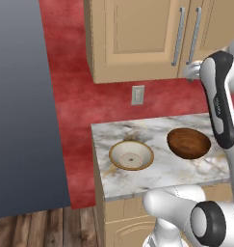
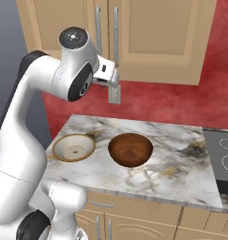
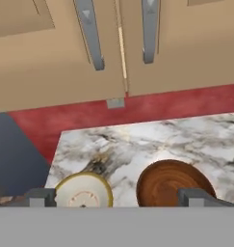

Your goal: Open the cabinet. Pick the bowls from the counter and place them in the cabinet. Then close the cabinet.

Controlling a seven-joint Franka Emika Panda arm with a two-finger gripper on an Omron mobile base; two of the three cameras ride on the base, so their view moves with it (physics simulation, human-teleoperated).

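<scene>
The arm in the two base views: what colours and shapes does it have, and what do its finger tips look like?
The arm is made of rounded glossy white segments with dark grey to black joints. One joint ends in a round dark grey cap. A long black band with small pale lettering runs along one link. The gripper has two small, blocky, dark grey fingertips.

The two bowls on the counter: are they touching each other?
Apart. In the left base view, bare marble shows between the cream bowl and the brown bowl.
</scene>
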